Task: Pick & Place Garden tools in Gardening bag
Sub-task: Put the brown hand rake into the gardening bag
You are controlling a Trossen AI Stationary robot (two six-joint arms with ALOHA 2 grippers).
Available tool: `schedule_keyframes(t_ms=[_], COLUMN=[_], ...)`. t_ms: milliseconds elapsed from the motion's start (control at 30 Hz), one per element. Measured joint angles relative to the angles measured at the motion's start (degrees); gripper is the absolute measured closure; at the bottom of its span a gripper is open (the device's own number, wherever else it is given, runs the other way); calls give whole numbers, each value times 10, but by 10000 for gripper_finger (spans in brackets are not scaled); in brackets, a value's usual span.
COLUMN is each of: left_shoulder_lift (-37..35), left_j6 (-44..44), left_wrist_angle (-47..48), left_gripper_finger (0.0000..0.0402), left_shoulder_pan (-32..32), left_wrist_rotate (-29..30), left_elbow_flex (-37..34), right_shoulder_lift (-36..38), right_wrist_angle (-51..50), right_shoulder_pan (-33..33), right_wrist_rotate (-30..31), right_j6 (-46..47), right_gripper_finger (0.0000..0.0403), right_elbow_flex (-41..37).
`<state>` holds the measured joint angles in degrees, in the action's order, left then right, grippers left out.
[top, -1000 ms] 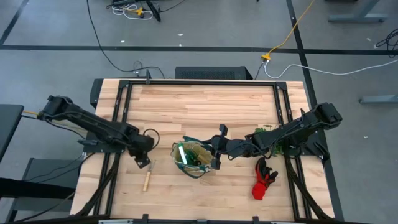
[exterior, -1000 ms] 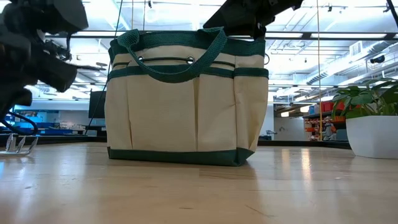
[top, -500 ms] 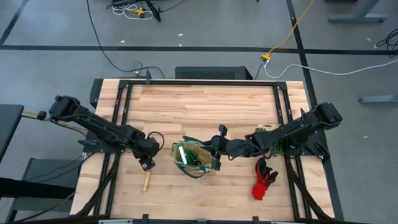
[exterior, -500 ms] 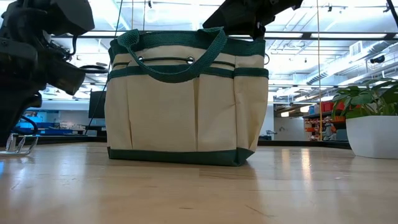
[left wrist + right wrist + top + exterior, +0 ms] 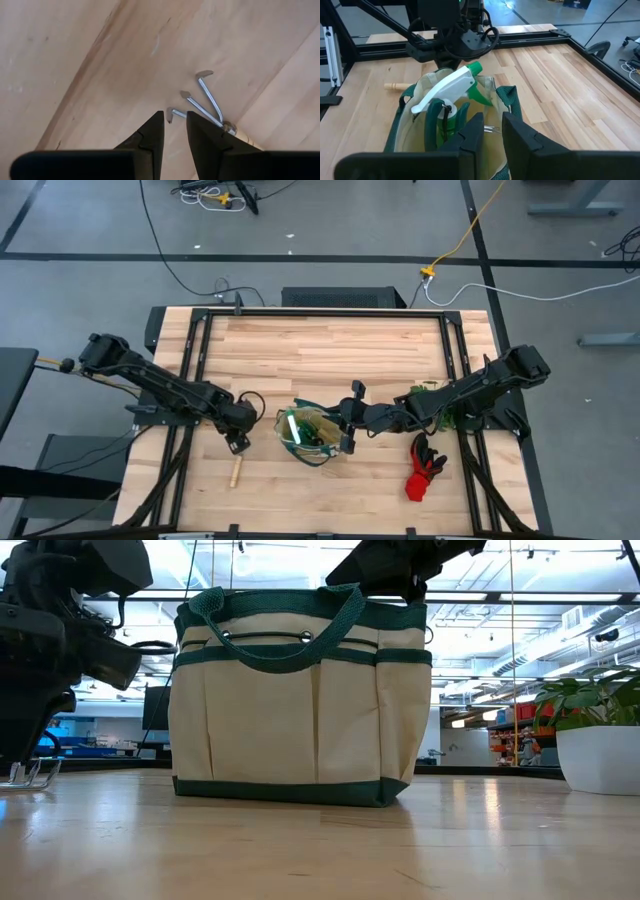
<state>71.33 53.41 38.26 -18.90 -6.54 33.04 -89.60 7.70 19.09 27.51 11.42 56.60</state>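
**High view.** Tabletop (image 5: 330, 350), wood, framed.
- Bag (image 5: 312, 435) stands near the middle of the tabletop, mouth up, with green and white contents showing.
- Rake (image 5: 237, 470) lies loose towards the front-left corner, well short of the bag.
- Gloves (image 5: 422, 468) lie loose towards the front-right corner.
- Left end effector (image 5: 237, 442) hangs just behind the rake. It has crept nearer the rake over the last second, then settled.
- Right end effector (image 5: 347, 430) sits at the bag's right rim, unmoved.

**Low view.** The bag (image 5: 300, 700) stands upright, handles up. The left arm's dark bulk has shifted a little towards it. Neither end effector's tips can be made out here.

**Left wrist view.** The left end effector (image 5: 174, 122) is released, its fingers narrowly parted with nothing between them. The rake's tines (image 5: 202, 97) lie just beyond, offset towards one finger and not bracketed.

**Right wrist view.** The right end effector (image 5: 491, 122) is also released and empty, poised above the bag's mouth. A spray bottle (image 5: 455, 85) lies inside the bag (image 5: 507, 95), already packed. The rake's handle (image 5: 395, 86) is on the tabletop beyond.

**Note.** The left arm's approach suggests the rake is the next pick. The fingers probably need centring over it first (the gloves remain outstanding).
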Motion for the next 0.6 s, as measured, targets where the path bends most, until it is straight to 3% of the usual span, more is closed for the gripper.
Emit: schedule_keyframes(t_ms=[600], left_shoulder_lift=[0], left_j6=[-7], left_wrist_angle=[-1], left_gripper_finger=[351], left_shoulder_pan=[-26], left_wrist_rotate=[22], left_elbow_flex=[0], right_shoulder_lift=[0], right_wrist_angle=[0], right_shoulder_pan=[0], right_wrist_rotate=[1], right_j6=[-1], right_gripper_finger=[332], right_elbow_flex=[0])
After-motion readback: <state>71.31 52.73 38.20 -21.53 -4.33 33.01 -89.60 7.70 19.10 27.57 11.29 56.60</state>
